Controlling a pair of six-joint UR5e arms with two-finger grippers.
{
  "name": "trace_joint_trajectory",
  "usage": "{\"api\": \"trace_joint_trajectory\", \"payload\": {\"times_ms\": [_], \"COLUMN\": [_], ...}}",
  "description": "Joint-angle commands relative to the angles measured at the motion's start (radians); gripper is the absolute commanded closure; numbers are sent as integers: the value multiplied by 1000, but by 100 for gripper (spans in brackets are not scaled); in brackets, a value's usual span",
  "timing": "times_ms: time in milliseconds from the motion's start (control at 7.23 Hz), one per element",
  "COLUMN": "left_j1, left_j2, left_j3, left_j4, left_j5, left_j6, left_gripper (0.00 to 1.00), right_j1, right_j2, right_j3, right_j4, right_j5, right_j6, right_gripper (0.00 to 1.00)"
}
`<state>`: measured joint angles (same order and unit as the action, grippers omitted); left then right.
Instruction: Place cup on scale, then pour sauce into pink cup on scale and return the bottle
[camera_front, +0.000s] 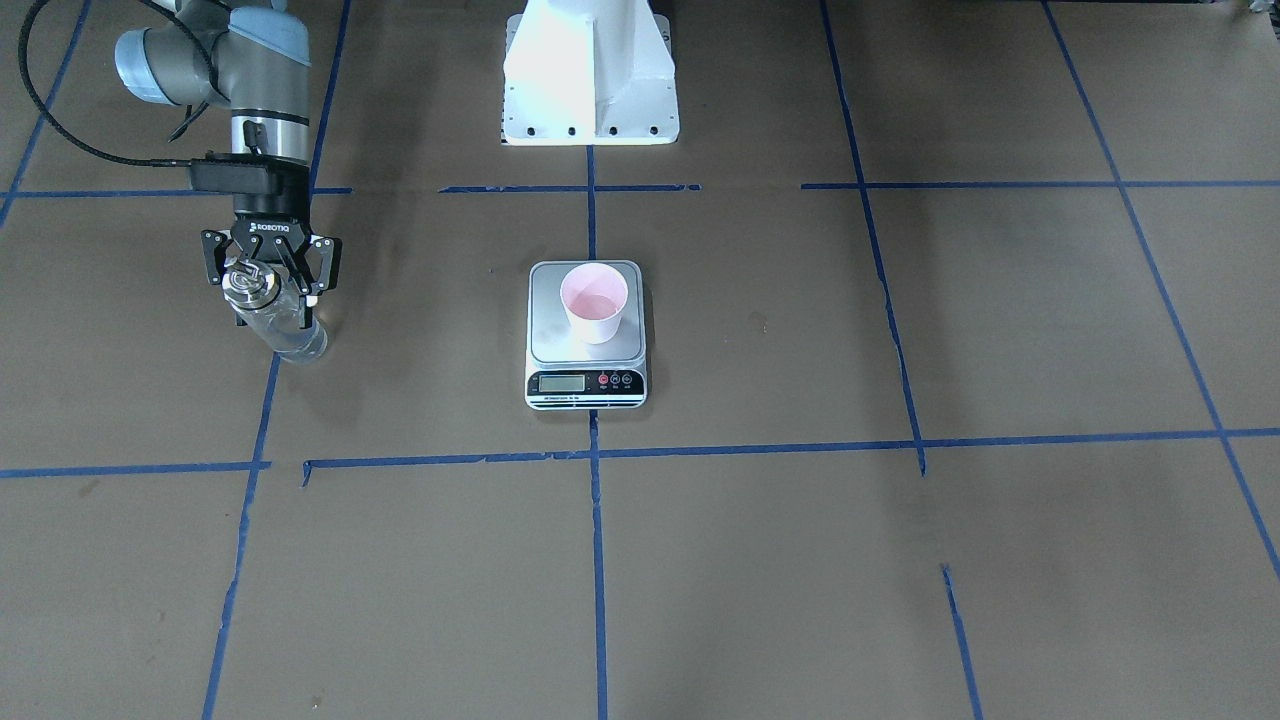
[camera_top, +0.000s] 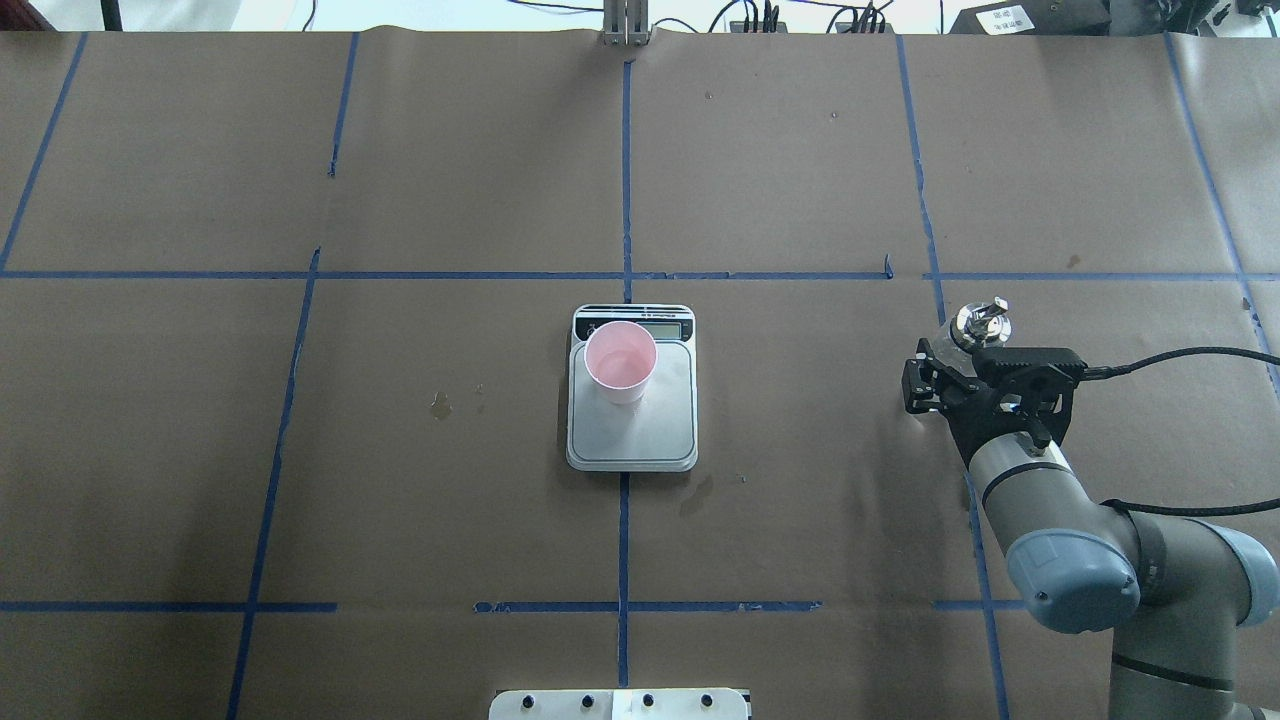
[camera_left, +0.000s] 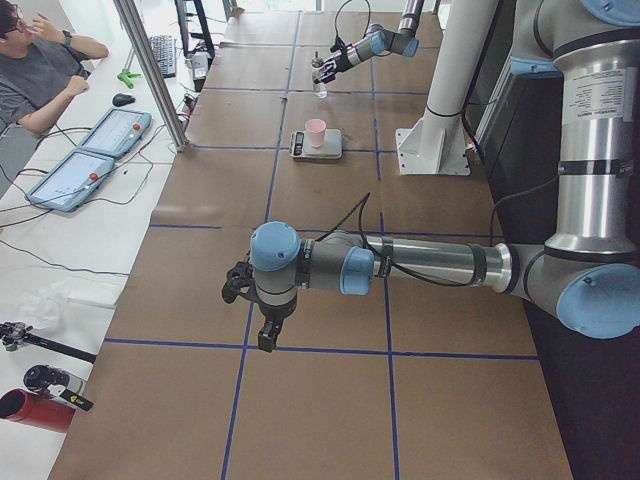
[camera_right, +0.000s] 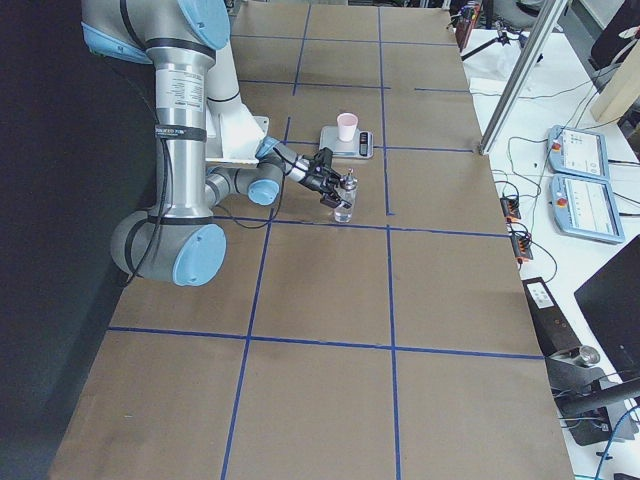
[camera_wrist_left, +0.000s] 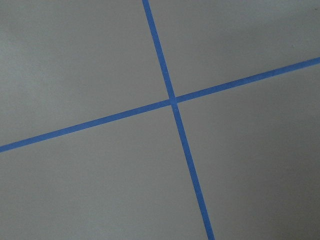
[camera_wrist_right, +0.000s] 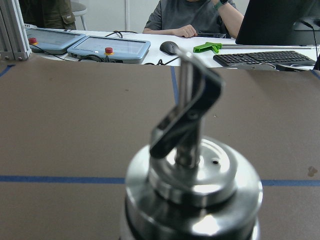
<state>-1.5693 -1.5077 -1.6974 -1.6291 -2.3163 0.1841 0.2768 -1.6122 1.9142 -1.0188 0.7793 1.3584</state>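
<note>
While the cup (camera_front: 597, 325) stood upright on the scale (camera_front: 585, 385), toward the display end of the platform, the front-facing view showed the right tool (camera_front: 272, 300) well apart from it. Its fingers were closed in on the bottle (camera_front: 290, 338) just under the silver cap (camera_front: 245, 285), probably to steady it for setting down. A shallow clear pool, likely the sauce (camera_front: 590, 297), lay inside the cup.

From overhead, the bottle stood upright in that grip, so the pouring looked done and the return under way.

The right side view put the bottle's base at or just above the table (camera_right: 450, 300); which could not be told.

The left side view showed the left tool (camera_left: 245, 290) hanging far from the scale, its opening unreadable.

Its wrist camera saw only table and blue tape (camera_wrist_left: 172, 102).

The right wrist camera was filled by the cap, its spout upright.
</note>
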Motion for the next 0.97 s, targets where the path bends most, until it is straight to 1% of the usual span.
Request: {"api": "trace_joint_trajectory", "payload": {"times_ms": [0, 138, 277, 553, 692, 830], "left_j1": [0, 0, 0, 0, 0, 0], "left_j2": [0, 1, 1, 1, 1, 1], "left_j3": [4, 4, 5, 5, 5, 5], "left_j4": [0, 0, 0, 0, 0, -2], "left_j5": [0, -2, -2, -2, 0, 0], "left_j6": [0, 0, 0, 0, 0, 0], "left_gripper": [0, 0, 0, 0, 0, 0], "right_j1": [1, 1, 1, 1, 1, 1], "right_j2": [0, 0, 0, 0, -2, -2], "right_j3": [-1, -1, -1, -1, 0, 0], "right_j4": [0, 0, 0, 0, 0, 0], "right_j5": [0, 0, 0, 0, 0, 0], "right_j6": [1, 1, 1, -1, 1, -1], "right_gripper": [100, 100, 97, 72, 60, 44]}}
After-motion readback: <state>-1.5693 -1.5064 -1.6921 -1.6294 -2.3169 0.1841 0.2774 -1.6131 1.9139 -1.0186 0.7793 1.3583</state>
